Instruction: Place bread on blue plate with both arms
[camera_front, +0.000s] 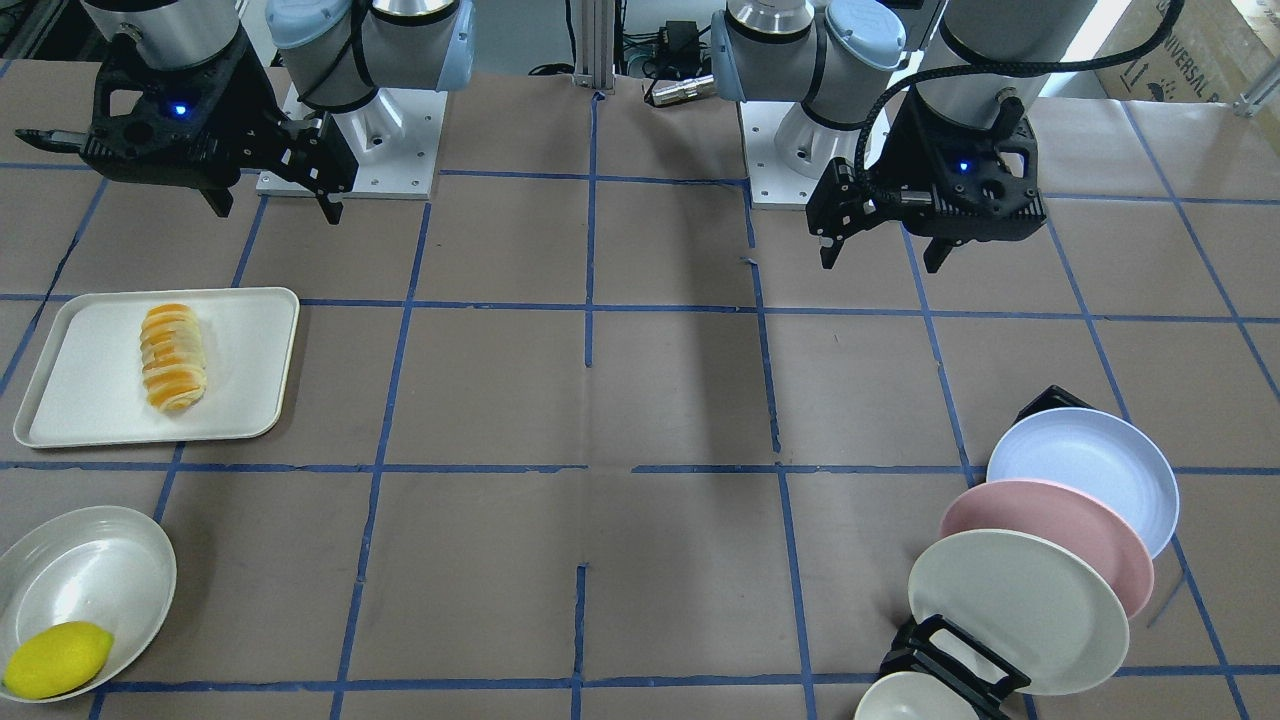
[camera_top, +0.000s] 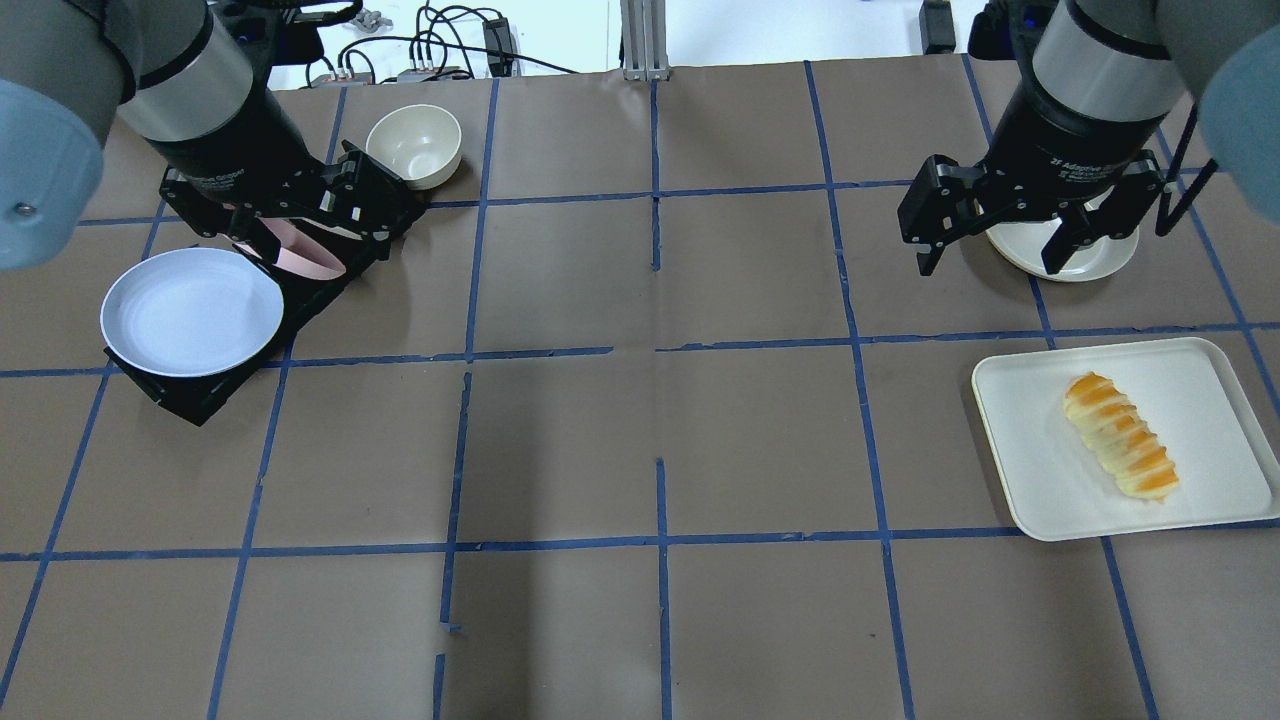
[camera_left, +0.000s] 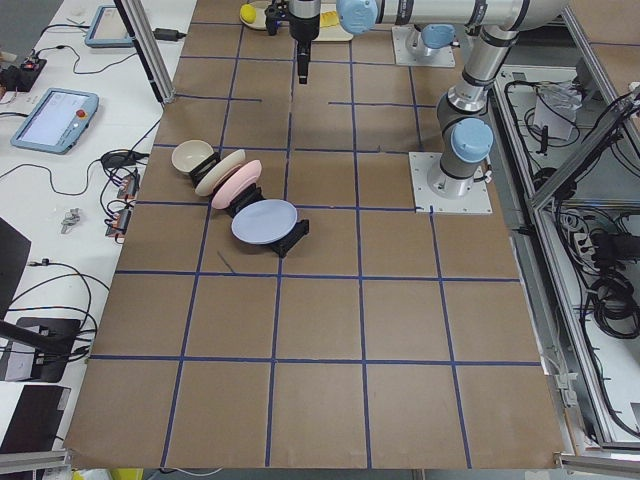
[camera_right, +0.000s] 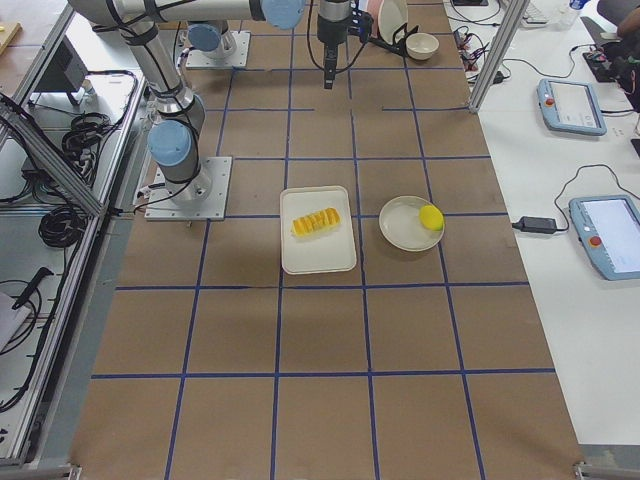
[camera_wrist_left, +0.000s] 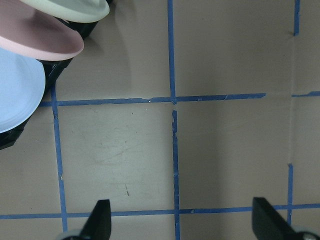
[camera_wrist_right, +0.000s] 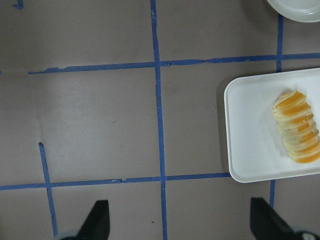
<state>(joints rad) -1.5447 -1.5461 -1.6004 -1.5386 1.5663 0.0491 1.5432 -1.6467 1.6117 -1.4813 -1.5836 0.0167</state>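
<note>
Bright, even light falls from above, so shadows on the table (camera_front: 500, 400) below the left gripper (camera_front: 881, 262) and right gripper (camera_front: 277, 213) are faint and soft; a broad dim band lies midway between the two claws. Beyond the claws, the overhead view's white background is blown out. In both wrist views the fingertips (camera_wrist_left: 100, 220) at the lower edge look soft, the tape lines (camera_wrist_left: 171, 100) ahead sharp

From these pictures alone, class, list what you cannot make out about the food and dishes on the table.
Lemon: missing from the overhead view; the right gripper covers most of its bowl there.
Blue plate: cut off by the left wrist view's left edge.
Small cream bowl: cut by the front view's bottom edge.
</note>
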